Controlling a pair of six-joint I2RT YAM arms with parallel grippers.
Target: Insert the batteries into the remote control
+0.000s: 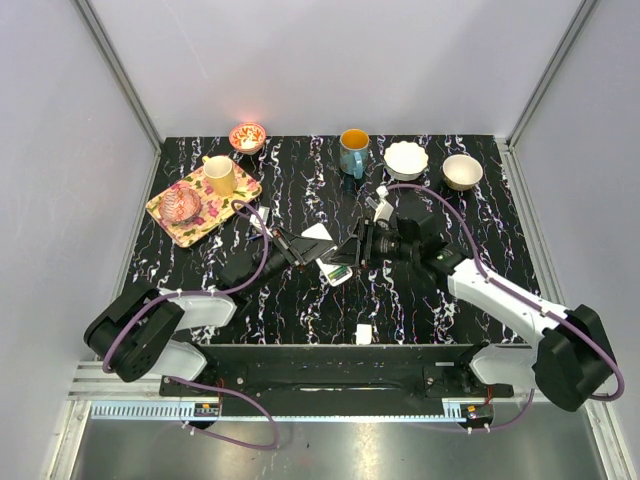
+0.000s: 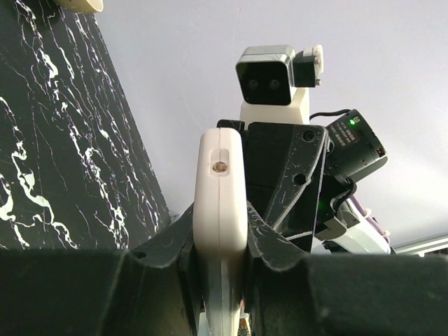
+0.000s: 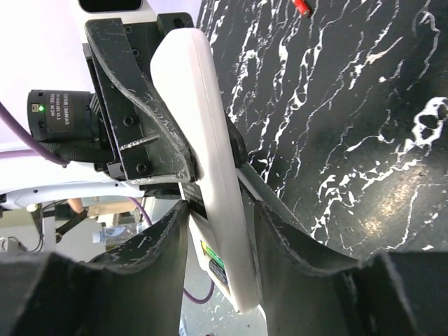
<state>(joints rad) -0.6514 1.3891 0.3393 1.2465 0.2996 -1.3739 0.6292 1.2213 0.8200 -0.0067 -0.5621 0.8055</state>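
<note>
Left gripper [image 2: 221,234] tight on one remote control [image 2: 220,178], right gripper [image 3: 218,217] around it too, hold unclear.

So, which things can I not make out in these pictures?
Remote control compartment: both wrist views show it edge-on; top view too small.
Red bit, right wrist: cut off by top edge, maybe a battery.
Right hand: grip on remote control unclear, fingers hide contact.
Small white piece, top view: too small to identify.

A lab test cell — white walls [image 1: 330,60], aluminium framing [image 1: 117,70]
</note>
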